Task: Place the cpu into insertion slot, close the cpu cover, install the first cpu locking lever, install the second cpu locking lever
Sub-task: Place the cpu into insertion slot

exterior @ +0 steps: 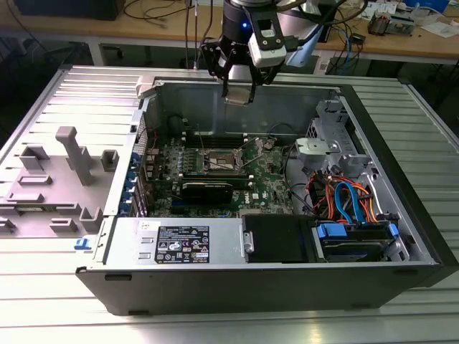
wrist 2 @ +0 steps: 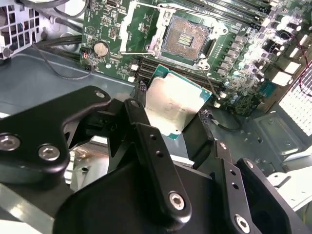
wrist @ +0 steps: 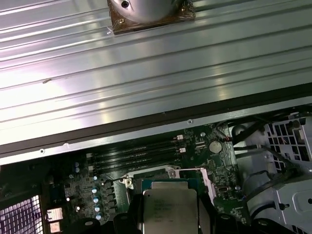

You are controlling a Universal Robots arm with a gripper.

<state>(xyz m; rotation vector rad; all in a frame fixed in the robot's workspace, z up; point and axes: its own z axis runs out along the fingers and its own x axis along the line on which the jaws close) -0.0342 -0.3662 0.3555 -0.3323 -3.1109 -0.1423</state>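
1. Pincer (wrist 2: 170, 117) status: clenched on the cpu (wrist 2: 178, 100), fingers on two opposite edges, metal top facing the second wrist camera. Hanging high over the open case (exterior: 287, 107) in the exterior view.
2. Step in hand, by the look of it: bringing the cpu to the insertion slot (wrist 2: 187, 39). Slot bare, contact field exposed, nothing seated, well below and ahead of the fingertips.
3. To do it well, probably: level the chip, square its corners to the socket rim, lower straight. No sliding across the contacts, no pressing. Looks tilted against the board for now.
4. cpu cover (wrist 2: 126, 27) apparently swung open just beside the slot, with thin lever wires near it. Worth clearing both on the way down.
5. Further out from the pincer: long black memory slots (wrist: 131, 152) flanking the socket, coin cell (wrist 2: 101, 48) off to one side, cable bundle (exterior: 344, 197) well apart. Rear case wall close beside the pincer, likely the tightest spot.
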